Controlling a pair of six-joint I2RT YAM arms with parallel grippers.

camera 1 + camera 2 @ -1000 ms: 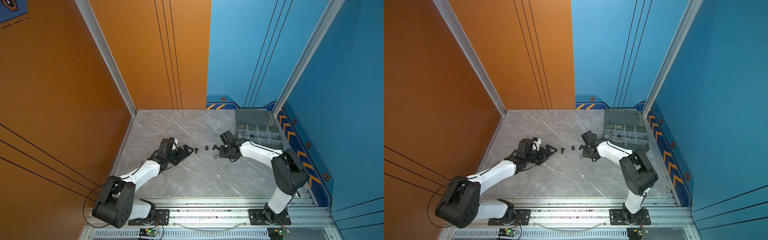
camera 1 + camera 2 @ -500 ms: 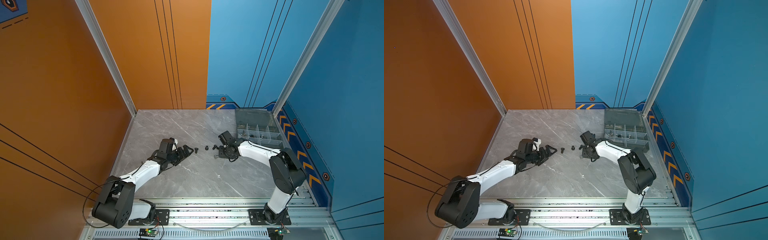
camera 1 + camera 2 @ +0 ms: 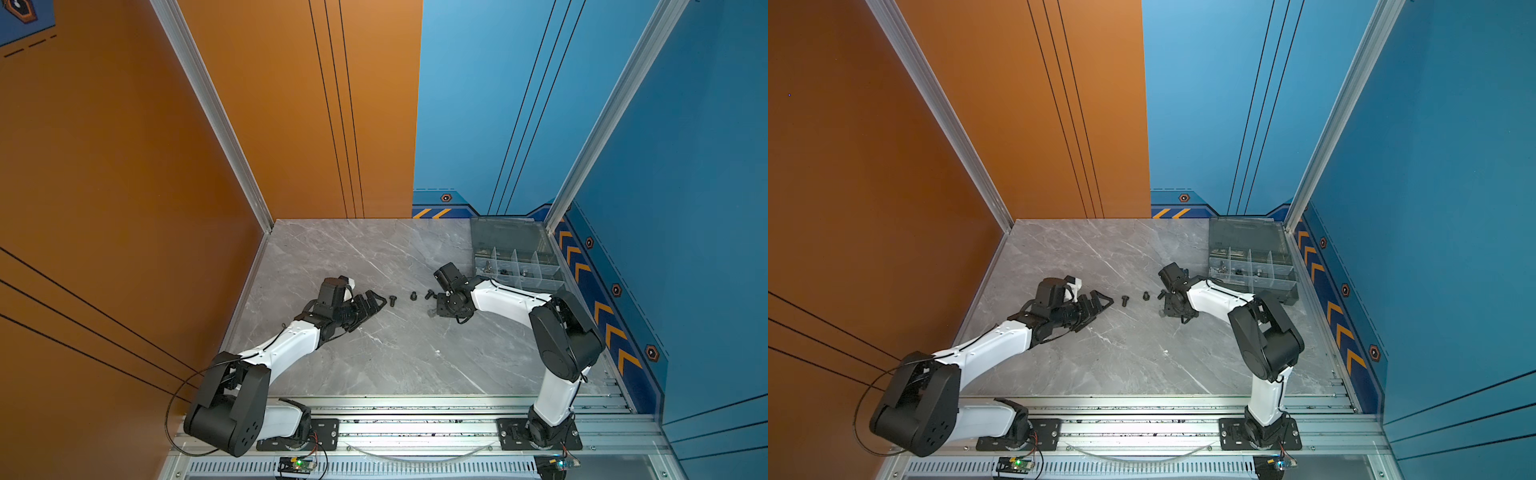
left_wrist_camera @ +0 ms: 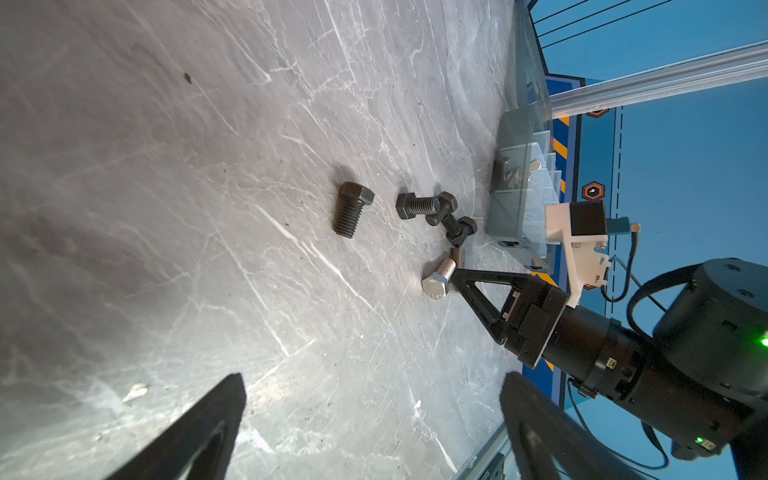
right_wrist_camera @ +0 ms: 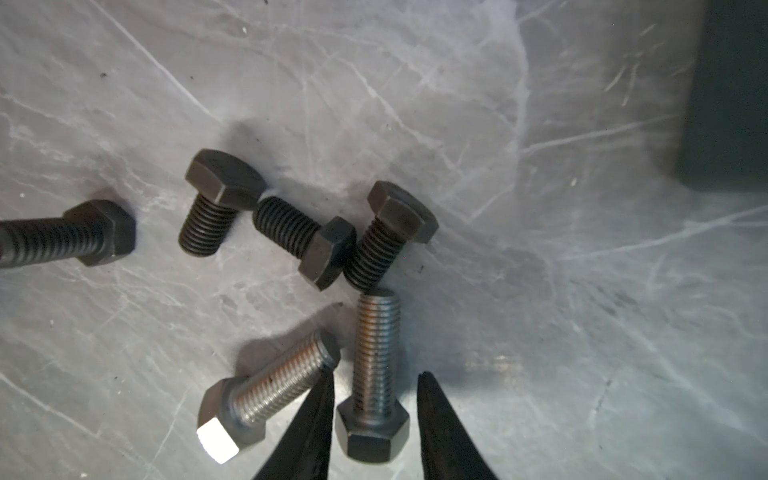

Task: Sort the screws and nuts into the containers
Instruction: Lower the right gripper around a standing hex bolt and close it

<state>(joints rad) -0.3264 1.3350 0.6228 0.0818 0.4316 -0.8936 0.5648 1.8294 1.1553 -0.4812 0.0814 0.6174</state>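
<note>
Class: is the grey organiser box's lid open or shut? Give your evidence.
Open. The lid is swung back behind the organiser box, whose dividers stand uncovered in both top views.

Both top views: bright, even overhead light, sharp thru the middle. The arms throw only short, soft shadows on the grey marble table (image 3: 374, 257). Wall posts bow a little toward the frame edges, so some wide-angle distortion.

Left wrist view: patchy, w/ pale sheen on some of the table and broad dull shade elsewhere. The left gripper (image 4: 374, 375) is blurred in the foreground.

Right wrist view: dimmer close-up, crisp on the screws (image 5: 286, 228), each w/ a soft shadow beside it. One silver screw (image 5: 266, 390) has a blown-out white glint on its head. The right gripper (image 5: 377, 374) looks soft, and a dark block (image 5: 731, 91) is too blurred to identify.
</note>
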